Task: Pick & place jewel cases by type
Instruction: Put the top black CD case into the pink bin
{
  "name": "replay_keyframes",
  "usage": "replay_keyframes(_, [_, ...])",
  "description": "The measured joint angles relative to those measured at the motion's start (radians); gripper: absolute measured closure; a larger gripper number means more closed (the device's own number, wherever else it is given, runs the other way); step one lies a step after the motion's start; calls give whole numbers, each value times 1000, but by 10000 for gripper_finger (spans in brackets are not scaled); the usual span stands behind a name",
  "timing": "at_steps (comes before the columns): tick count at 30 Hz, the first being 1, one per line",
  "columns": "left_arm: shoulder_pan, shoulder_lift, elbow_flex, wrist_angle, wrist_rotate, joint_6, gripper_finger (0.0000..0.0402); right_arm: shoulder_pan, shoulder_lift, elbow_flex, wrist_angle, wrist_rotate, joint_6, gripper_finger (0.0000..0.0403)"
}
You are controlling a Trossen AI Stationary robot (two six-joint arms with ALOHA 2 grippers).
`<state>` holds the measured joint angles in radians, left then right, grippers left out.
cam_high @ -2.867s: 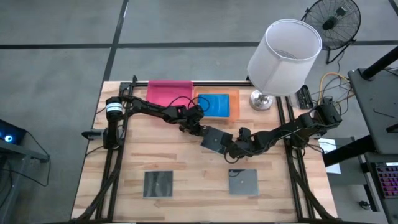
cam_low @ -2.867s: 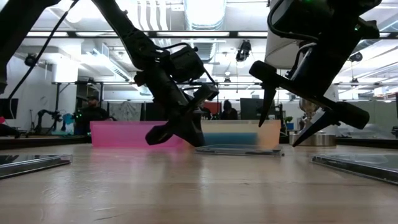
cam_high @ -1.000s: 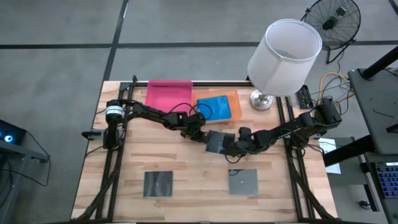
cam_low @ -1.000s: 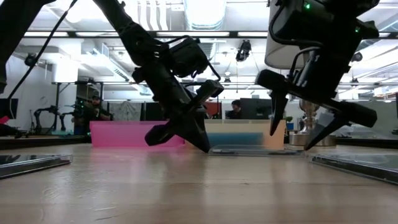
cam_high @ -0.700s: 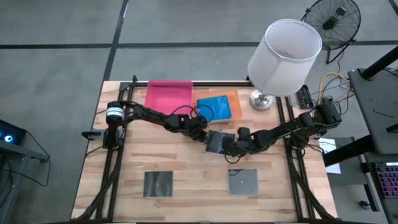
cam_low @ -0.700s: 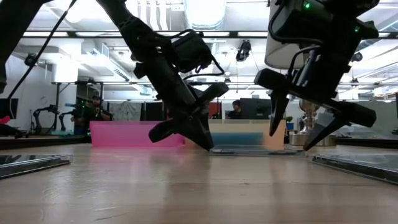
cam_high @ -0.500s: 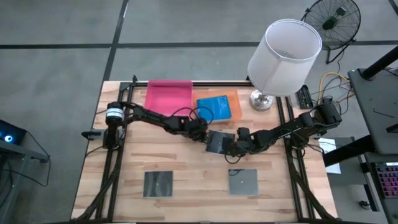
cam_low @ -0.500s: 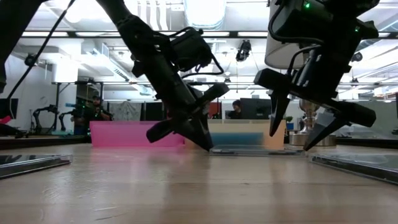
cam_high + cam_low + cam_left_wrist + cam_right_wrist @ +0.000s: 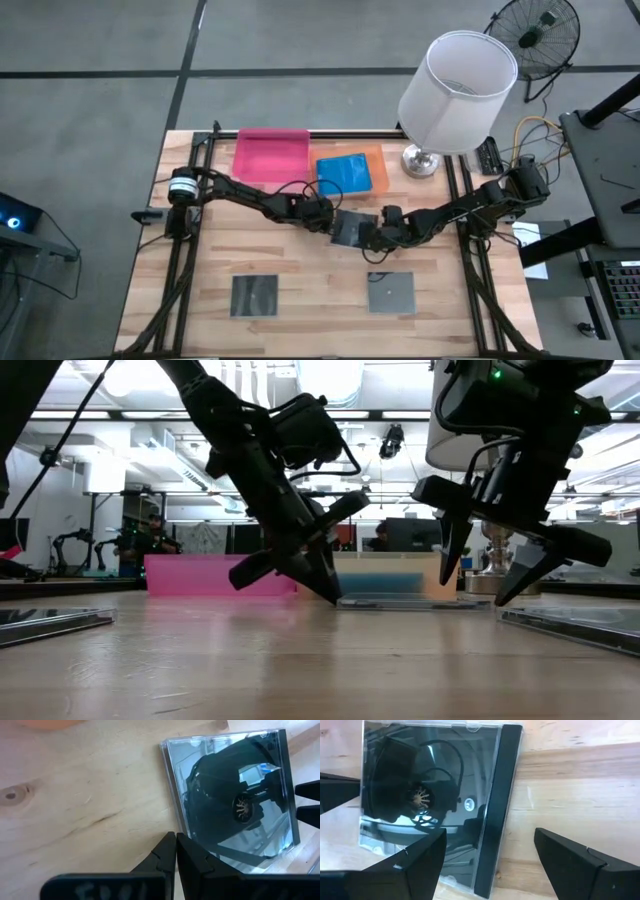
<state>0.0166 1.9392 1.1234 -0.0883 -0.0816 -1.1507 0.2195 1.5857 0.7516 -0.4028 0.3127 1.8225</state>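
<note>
The sorting is sitting partway done: blue cases (image 9: 345, 170) are already lying in the orange tray (image 9: 376, 160), while the pink tray (image 9: 270, 153) is holding nothing visible. 3 dark cases are waiting on the tabletop (image 9: 300, 270), 1 in the middle (image 9: 349, 227) and 2 near the front (image 9: 256, 295) (image 9: 390, 292). The left end effector (image 9: 325, 221) is pressing, clenched and empty, against the middle case's edge; the right end effector (image 9: 368, 236) is standing spread around its opposite side, not yet gripping
</note>
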Motion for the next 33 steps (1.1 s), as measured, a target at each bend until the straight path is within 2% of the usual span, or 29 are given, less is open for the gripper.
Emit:
replay_keyframes(8, [0,2,0,10,11,6,401,-4,27,-26,159,8,-46,106])
replay_keyframes(20, [1,2,0,8,17,28,401,-6,-5,-22,158,63,-101,106])
replay_keyframes(33, [1,2,0,2,20,50,401,-2,-12,-5,158,64,-110,106])
